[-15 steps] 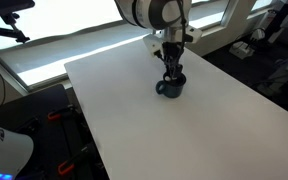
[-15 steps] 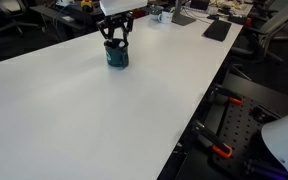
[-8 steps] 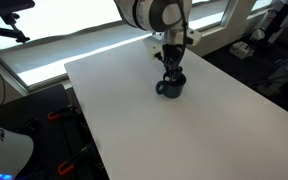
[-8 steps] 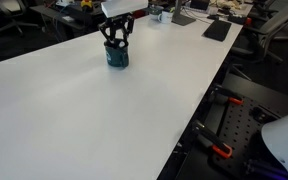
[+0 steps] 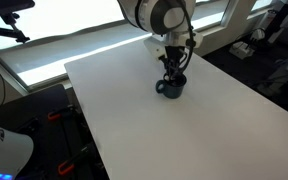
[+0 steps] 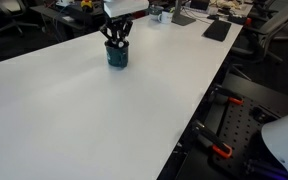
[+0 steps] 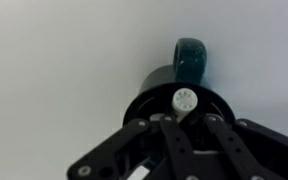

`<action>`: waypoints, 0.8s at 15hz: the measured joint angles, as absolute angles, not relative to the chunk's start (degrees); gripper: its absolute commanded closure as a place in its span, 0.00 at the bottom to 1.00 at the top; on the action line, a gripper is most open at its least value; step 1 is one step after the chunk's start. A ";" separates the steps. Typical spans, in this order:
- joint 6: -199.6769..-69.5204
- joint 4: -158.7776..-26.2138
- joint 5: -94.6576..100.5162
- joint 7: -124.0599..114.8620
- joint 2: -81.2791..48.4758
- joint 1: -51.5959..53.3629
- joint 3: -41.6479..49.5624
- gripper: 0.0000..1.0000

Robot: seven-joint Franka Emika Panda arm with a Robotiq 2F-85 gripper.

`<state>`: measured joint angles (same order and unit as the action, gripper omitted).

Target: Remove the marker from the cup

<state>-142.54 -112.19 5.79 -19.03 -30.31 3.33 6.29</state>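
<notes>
The cup [image 7: 144, 95], a dark round mug with a teal handle [image 7: 192, 55], stands on the white table near its far side in both exterior views [image 5: 171, 88] [image 6: 116, 56]. The marker [image 7: 184, 100] stands upright inside it, its pale round end facing the wrist camera. My gripper [image 7: 184, 118] hangs straight down over the cup, and its black fingers reach into the cup's mouth. They press close on both sides of the marker's shaft. In both exterior views the gripper [image 5: 173, 70] [image 6: 116, 40] hides the marker.
The white table [image 5: 184, 130] stretches wide and bare around the cup. Its edges fall away towards dark office gear, with a black keyboard [image 6: 216, 30] at the far end. Red-handled clamps [image 6: 222, 152] sit below the table's side edge.
The fingers have drawn together around the marker over the last second. The arm and the cup have stayed in place.
</notes>
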 measured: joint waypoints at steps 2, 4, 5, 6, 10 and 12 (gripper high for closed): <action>-142.54 -112.09 5.39 -18.10 -30.36 3.18 6.16 0.96; -142.54 -112.05 5.35 -17.95 -30.37 3.08 6.05 0.96; -142.54 -112.03 5.35 -17.92 -30.38 3.03 5.97 0.96; -142.52 -112.01 5.35 -17.91 -30.38 3.00 5.87 0.96; -140.27 -111.37 5.36 -17.91 -30.29 3.56 5.24 0.96; -137.94 -110.67 5.38 -17.91 -30.10 4.24 4.95 0.96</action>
